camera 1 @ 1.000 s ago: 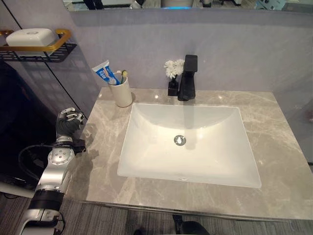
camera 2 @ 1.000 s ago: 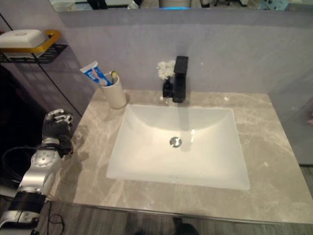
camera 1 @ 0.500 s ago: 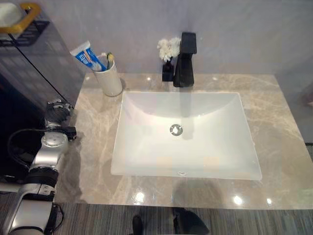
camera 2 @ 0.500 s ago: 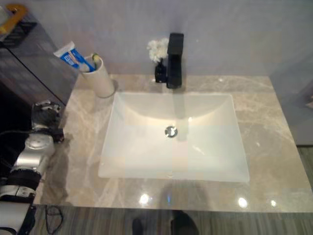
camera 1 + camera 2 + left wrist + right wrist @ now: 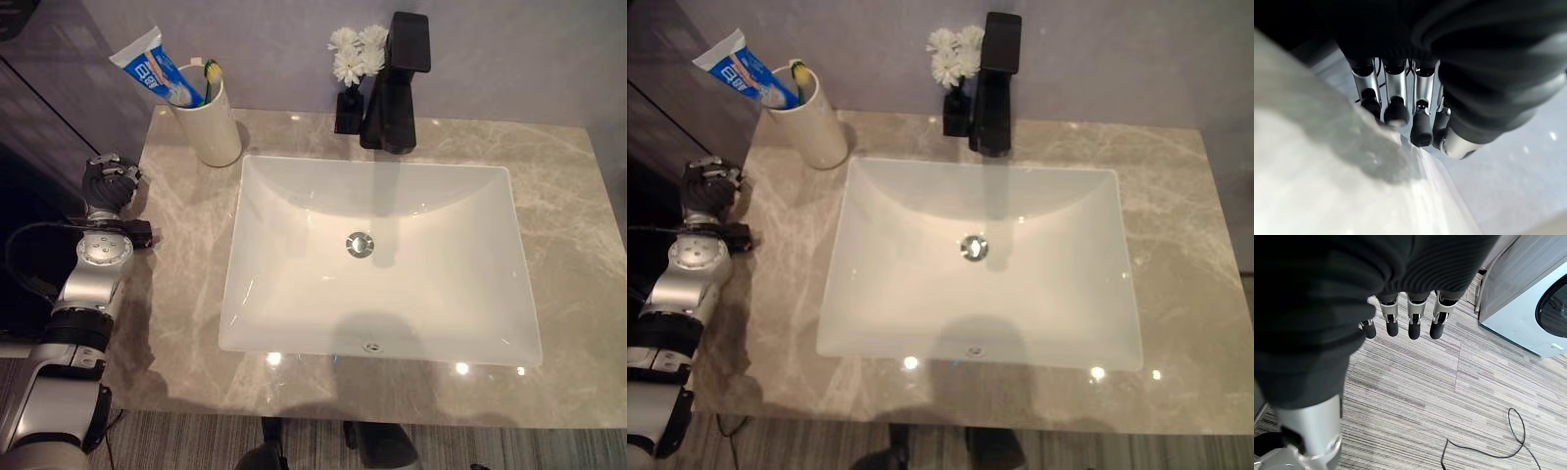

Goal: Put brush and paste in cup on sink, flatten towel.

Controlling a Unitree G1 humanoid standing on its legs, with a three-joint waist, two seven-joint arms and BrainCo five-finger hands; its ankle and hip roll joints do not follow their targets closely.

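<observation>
A cream cup stands at the back left corner of the marble counter. In it lean a blue and white toothpaste tube and a toothbrush with a green and yellow head. My left hand hovers at the counter's left edge, a little in front of the cup, with relaxed fingers that hold nothing. In its own wrist view my right hand hangs over the striped floor, its fingers straight and empty.
A white rectangular basin takes up the middle of the counter. Behind it stand a black faucet and a small black vase of white flowers. A washing machine stands on the floor near the right hand.
The camera has tilted down and moved closer, so the wall shelf has left the picture. The left hand has moved and come lower beside the counter's edge.
</observation>
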